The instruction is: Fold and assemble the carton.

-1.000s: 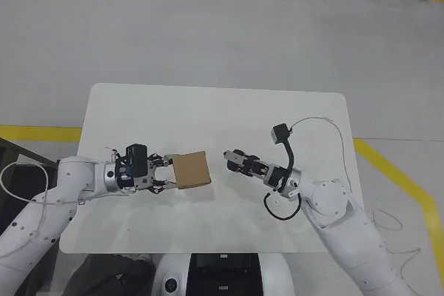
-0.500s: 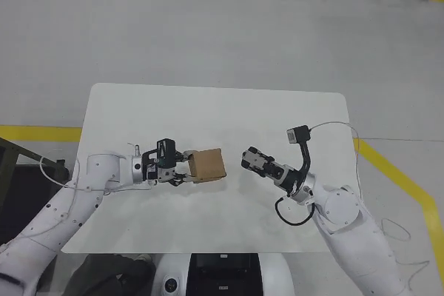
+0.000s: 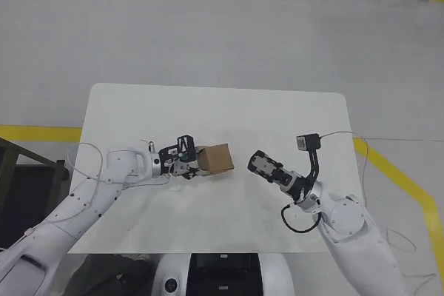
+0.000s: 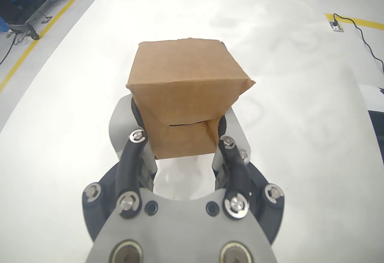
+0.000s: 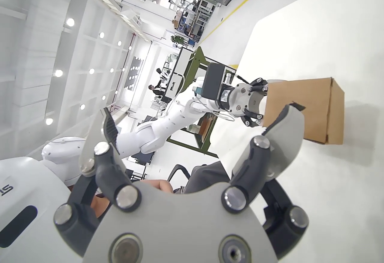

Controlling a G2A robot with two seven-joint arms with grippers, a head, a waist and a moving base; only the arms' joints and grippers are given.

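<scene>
1. The left tool [image 4: 179, 126] is clamping the carton [image 3: 215, 157] by its left end, one finger pressing on each side wall; the carton's right end is sticking out free of the fingers.
2. The right tool [image 3: 257, 164] is hanging wide open and carrying nothing. It is facing the carton's right end from just to the right, with a clear strip of worktop [image 3: 281, 118] between them.
3. The step in hand is probably setting the carton down on the worktop and letting it go from the left tool while the right tool is keeping back.
4. To do it well, the left tool should be squeezing only as hard as it needs to, since the thin walls are already bowing slightly near its fingers in the left wrist view.
5. The right tool should be staying clear while the left tool is setting the carton down level and then letting go.
6. The carton is held up near the middle of the worktop, left of the right tool. Its underside is not touching the surface.
</scene>
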